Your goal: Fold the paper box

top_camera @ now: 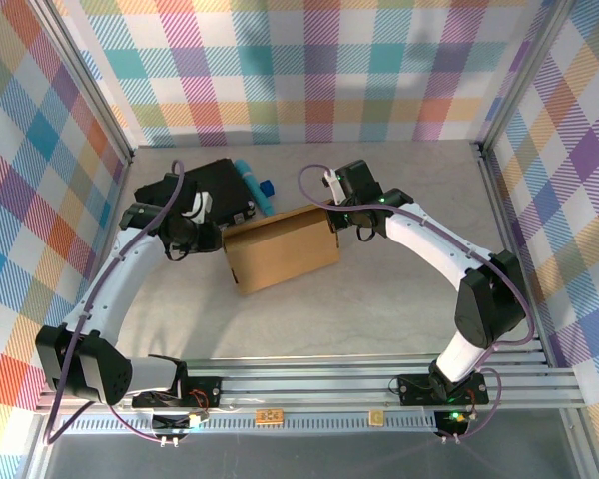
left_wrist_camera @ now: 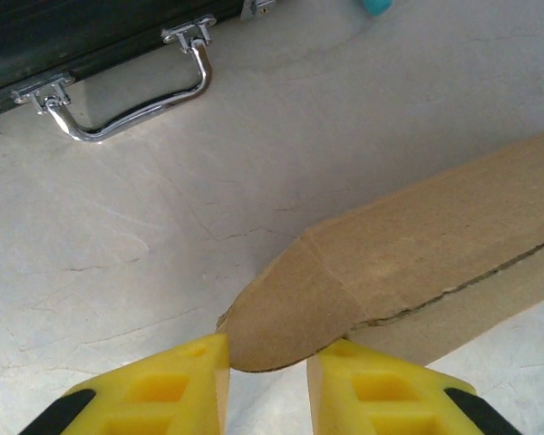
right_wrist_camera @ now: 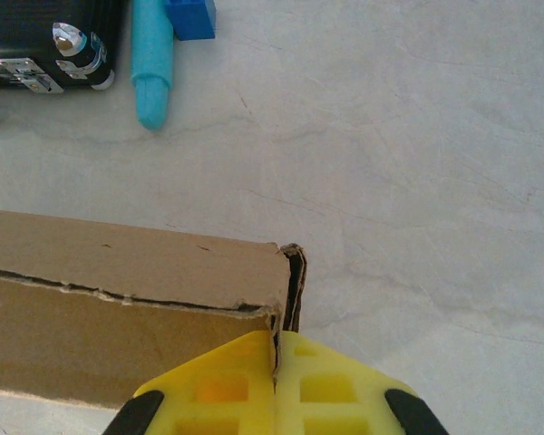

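The paper box (top_camera: 280,247) is a brown cardboard mailer standing mid-table with its lid raised. My right gripper (top_camera: 334,215) is at its right end. In the right wrist view the yellow fingers (right_wrist_camera: 218,390) of that gripper (right_wrist_camera: 276,349) are shut on the thin end wall of the box (right_wrist_camera: 127,272), with a doubled cardboard edge (right_wrist_camera: 294,285) sticking up just beyond them. My left gripper (top_camera: 212,238) is at the box's left end. It (left_wrist_camera: 267,372) stands open, and a rounded flap (left_wrist_camera: 290,308) of the box reaches into the gap between its tips.
A black case (top_camera: 212,190) with a metal handle (left_wrist_camera: 136,100) lies just behind the box's left end. A teal marker (top_camera: 252,185) and a small blue block (top_camera: 267,186) lie beside the case. Checked walls enclose the table on three sides.
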